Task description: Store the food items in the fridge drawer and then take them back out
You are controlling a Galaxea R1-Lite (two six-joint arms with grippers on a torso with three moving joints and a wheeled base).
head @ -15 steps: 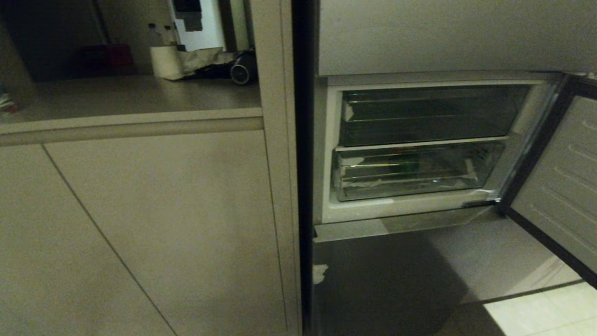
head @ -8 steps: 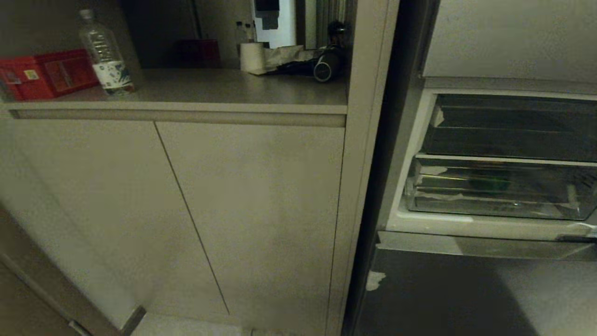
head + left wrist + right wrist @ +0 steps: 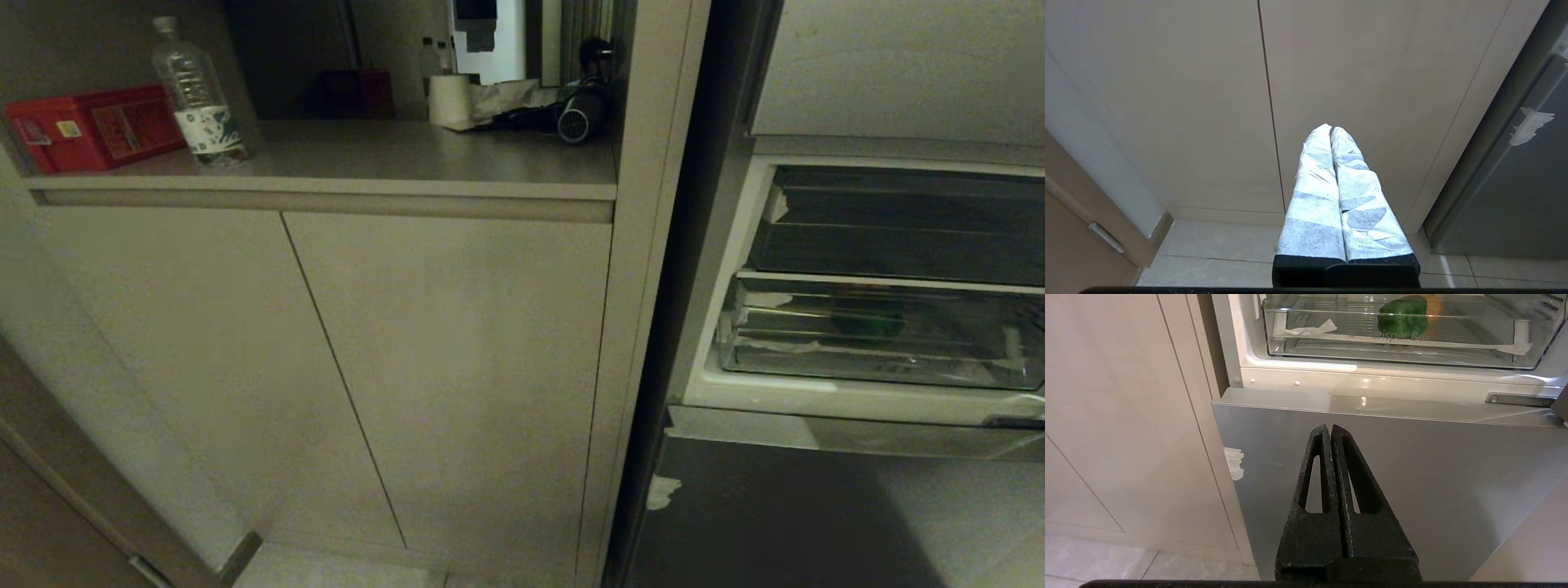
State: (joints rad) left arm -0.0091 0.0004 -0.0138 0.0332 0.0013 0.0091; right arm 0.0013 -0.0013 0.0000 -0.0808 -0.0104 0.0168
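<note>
Both grippers were clenched empty: left gripper (image 3: 1331, 130) faced the cabinet doors (image 3: 326, 367), right gripper (image 3: 1329, 428) faced the grey lower fridge door (image 3: 1412, 477). We saw the fridge drawer (image 3: 1396, 351) pushed in, a green item (image 3: 1402, 318) and an orange one (image 3: 1433, 304) inside. A water bottle (image 3: 196, 90) stood on the counter (image 3: 392, 155).

Counted on the tabletop (image 3: 367, 155): one clear water bottle (image 3: 198, 94), one red box (image 3: 90, 126), one paper roll (image 3: 451, 101). In the fridge: two clear drawers, the upper drawer (image 3: 898, 224) and the fridge drawer (image 3: 882, 339) below it. Inside the latter: one green food item (image 3: 1402, 315), one orange item (image 3: 1433, 304) partly hidden behind it.
</note>
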